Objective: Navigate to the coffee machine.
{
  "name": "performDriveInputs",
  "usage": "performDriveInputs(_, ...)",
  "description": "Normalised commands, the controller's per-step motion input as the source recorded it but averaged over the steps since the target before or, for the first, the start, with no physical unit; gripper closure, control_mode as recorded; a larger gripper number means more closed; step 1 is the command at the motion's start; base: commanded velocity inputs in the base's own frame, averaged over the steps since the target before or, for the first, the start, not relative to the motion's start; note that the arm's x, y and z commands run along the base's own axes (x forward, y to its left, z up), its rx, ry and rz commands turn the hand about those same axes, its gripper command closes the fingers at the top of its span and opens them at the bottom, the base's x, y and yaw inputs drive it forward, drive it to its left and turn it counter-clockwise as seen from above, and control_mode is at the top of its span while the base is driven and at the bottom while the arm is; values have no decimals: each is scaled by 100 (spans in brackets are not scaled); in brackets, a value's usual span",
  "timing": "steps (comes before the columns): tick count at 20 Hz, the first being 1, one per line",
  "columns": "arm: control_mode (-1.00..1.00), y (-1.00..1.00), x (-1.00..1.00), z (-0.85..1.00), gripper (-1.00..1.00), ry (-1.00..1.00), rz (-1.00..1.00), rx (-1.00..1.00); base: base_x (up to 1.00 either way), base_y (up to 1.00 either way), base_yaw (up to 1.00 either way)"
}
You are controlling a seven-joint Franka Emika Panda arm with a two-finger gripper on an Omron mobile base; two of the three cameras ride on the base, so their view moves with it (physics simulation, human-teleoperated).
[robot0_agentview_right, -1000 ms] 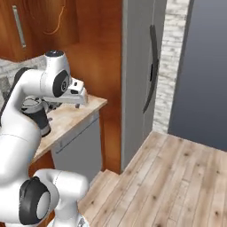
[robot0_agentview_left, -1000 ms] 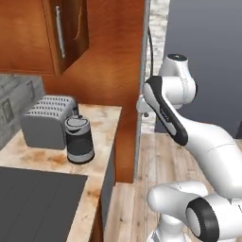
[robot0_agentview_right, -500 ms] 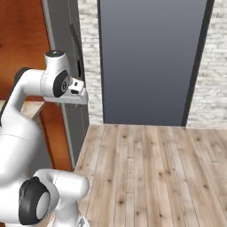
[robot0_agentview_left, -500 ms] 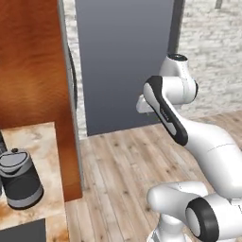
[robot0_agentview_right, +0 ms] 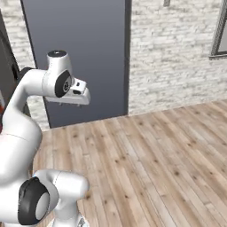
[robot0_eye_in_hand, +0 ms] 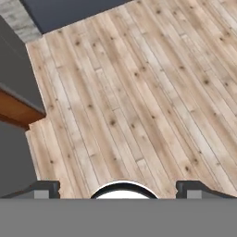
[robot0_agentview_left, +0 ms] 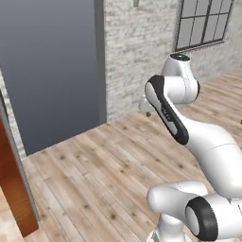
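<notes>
The coffee machine is out of view. My gripper is open, its two dark fingertips far apart with nothing between them, looking down at bare wooden floor. In the right base view the gripper is held out level at chest height in front of a dark grey panel. In the left base view the hand peeks out from behind the arm's upper link.
Wood-plank floor spreads ahead and to the right. A tall dark grey panel and a white brick wall with a window close the back. A brown cabinet side stands at the far left.
The base has turned, so the whole scene slid left: the counter with toaster and canister, then most of the cabinet and fridge, left the views. The arm's pose is unchanged.
</notes>
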Motion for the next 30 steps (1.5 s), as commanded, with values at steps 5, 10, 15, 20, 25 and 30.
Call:
performDriveInputs(5, 100, 0, 0, 0, -100, 0, 0, 0, 38, -28, -47)
performDriveInputs(10, 100, 0, 0, 0, -100, 0, 0, 0, 54, -40, -43)
performDriveInputs(15, 100, 0, 0, 0, -100, 0, 0, 0, 58, -43, -43)
performDriveInputs(20, 100, 0, 0, 0, -100, 0, 0, 0, 56, -27, -44)
performDriveInputs(25, 100, 0, 0, 0, -100, 0, 0, 0, 57, -19, -41)
performDriveInputs(30, 100, 0, 0, 0, -100, 0, 0, 0, 55, -8, -39)
